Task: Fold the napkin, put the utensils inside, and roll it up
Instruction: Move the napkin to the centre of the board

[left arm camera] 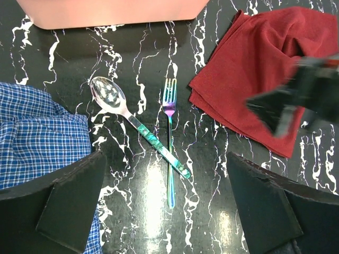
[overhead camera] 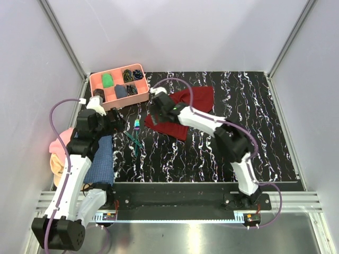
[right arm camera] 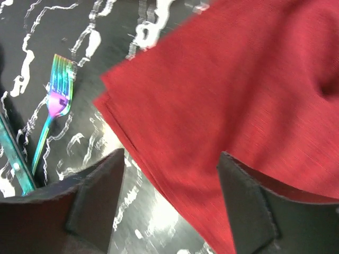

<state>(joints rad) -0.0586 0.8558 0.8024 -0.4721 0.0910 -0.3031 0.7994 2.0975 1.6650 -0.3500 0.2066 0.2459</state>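
The dark red napkin [overhead camera: 193, 106] lies folded and rumpled on the black marbled table, right of centre at the back. My right gripper [overhead camera: 153, 114] hovers over its left edge, open, its jaws standing either side of the layered edge of the napkin [right arm camera: 238, 90] without pinching it. The utensils lie crossed just left of the napkin: a rainbow fork [left arm camera: 169, 132] and a silvery spoon [left arm camera: 108, 95] with a teal handle. My left gripper [left arm camera: 169, 211] is open high above the table to the left of them, nothing between its fingers. The fork [right arm camera: 55, 100] also shows in the right wrist view.
A pink compartment tray [overhead camera: 103, 94] with small items stands at the back left. A blue checked cloth [overhead camera: 100, 159] and a pink cloth [overhead camera: 58, 151] lie at the left edge under my left arm. Grey walls enclose the table.
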